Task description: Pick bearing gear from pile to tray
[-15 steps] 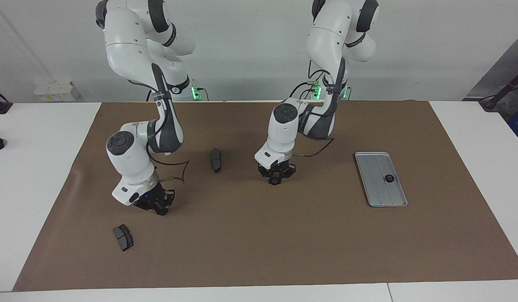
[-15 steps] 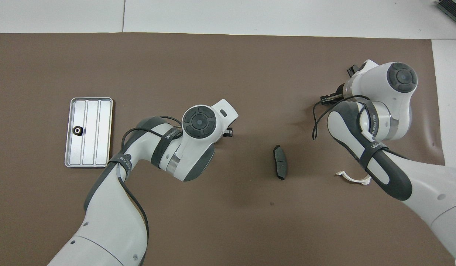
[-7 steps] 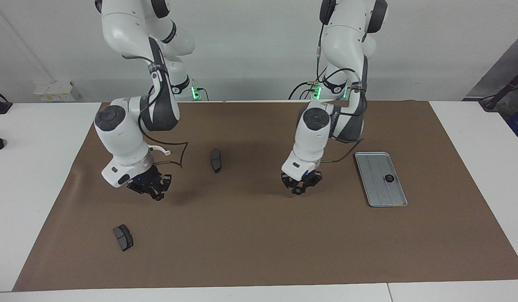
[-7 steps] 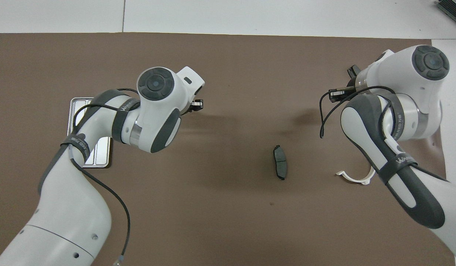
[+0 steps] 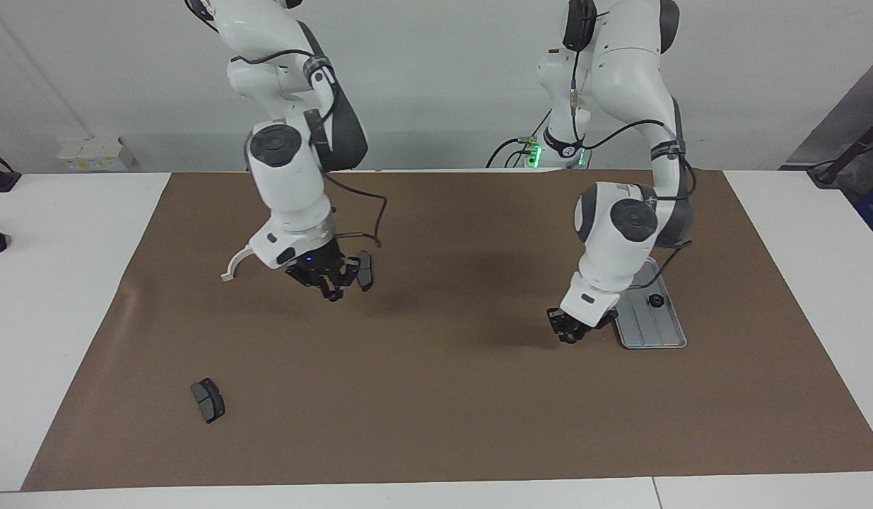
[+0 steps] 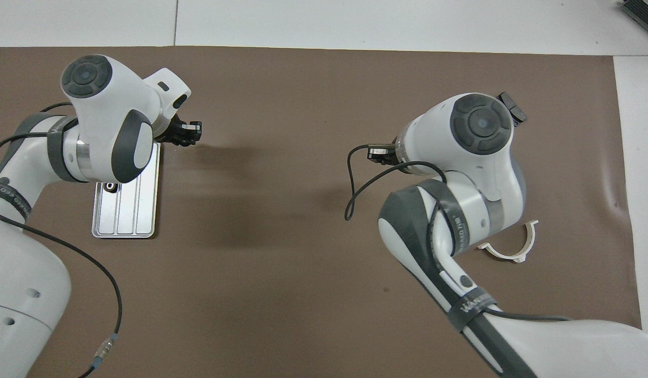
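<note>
The silver tray [image 5: 637, 326] lies toward the left arm's end of the mat, and it also shows in the overhead view [image 6: 140, 210]. One small black round piece [image 5: 656, 300] lies in it, also seen from overhead [image 6: 110, 186]. My left gripper [image 5: 569, 334] hangs over the mat just beside the tray's edge, shut on another small black round piece; it also shows in the overhead view [image 6: 190, 131]. My right gripper [image 5: 330, 284] hangs over the mat beside a dark brake-pad plate [image 5: 365, 271]. The white half-ring bracket [image 5: 237, 263] lies close by, and in the overhead view [image 6: 512, 247].
A second brake-pad plate [image 5: 208, 400] lies farther from the robots toward the right arm's end; from overhead it [image 6: 512, 105] peeks out past the right wrist. The brown mat [image 5: 436, 410] covers the table.
The left gripper has carried its black piece from mid-mat to the tray's edge. The right gripper has risen and swung toward the middle, to beside the brake-pad plate.
</note>
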### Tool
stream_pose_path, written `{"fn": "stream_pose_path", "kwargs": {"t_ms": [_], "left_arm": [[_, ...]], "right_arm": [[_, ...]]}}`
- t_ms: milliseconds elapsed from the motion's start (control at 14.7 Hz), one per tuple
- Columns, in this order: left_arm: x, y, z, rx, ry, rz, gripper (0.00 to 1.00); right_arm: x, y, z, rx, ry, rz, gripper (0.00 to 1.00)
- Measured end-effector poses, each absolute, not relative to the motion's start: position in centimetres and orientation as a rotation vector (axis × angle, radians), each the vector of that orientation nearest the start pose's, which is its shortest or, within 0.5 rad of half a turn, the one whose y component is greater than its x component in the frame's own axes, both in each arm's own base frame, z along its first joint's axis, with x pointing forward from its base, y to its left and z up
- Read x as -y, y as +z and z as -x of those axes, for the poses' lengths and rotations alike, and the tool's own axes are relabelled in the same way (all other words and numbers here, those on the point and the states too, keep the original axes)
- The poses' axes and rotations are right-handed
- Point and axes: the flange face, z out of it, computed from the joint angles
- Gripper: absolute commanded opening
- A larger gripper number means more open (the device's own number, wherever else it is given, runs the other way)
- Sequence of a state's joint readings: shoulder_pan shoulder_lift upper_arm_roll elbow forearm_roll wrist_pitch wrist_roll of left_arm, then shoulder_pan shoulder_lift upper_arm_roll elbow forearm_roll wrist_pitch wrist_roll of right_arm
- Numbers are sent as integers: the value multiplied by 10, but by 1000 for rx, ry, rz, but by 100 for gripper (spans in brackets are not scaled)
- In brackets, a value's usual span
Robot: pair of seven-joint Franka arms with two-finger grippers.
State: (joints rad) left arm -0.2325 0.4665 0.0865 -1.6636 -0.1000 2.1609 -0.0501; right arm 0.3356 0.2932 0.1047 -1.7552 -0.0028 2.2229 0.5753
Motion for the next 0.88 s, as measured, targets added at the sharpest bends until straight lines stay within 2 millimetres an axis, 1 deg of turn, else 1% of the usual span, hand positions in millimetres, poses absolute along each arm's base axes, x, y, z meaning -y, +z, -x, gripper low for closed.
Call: {"fn": "stream_pose_path", "kwargs": {"t_ms": [68, 204, 340, 408, 476, 544, 612, 680, 748, 884], "left_arm": [[86, 338, -666, -115, -30, 3201, 7], [41, 335, -658, -187, -9, 3217, 8], [5, 332, -648, -239, 10, 3220, 13], [-5, 331, -643, -263, 18, 3220, 32], [-10, 330, -640, -281, 24, 3220, 65], [-10, 329, -638, -294, 29, 3220, 82], [-8, 329, -638, -305, 30, 3220, 86], [-5, 330, -638, -314, 24, 3220, 87], [0, 332, -639, -326, 9, 3219, 90], [14, 336, -640, -356, -24, 3215, 90]], "right_arm": [[-297, 411, -589, -237, -231, 2995, 0], [-335, 392, -577, -251, -232, 2972, 0], [-370, 368, -565, -268, -234, 2947, 0], [-385, 355, -562, -284, -235, 2933, 0], [-396, 345, -561, -294, -232, 2925, 0], [-404, 338, -561, -297, -233, 2918, 15], [-407, 333, -564, -296, -239, 2912, 33], [-408, 328, -566, -295, -245, 2911, 56], [-407, 324, -568, -291, -251, 2916, 100], [-405, 320, -569, -290, -254, 2923, 100]]}}
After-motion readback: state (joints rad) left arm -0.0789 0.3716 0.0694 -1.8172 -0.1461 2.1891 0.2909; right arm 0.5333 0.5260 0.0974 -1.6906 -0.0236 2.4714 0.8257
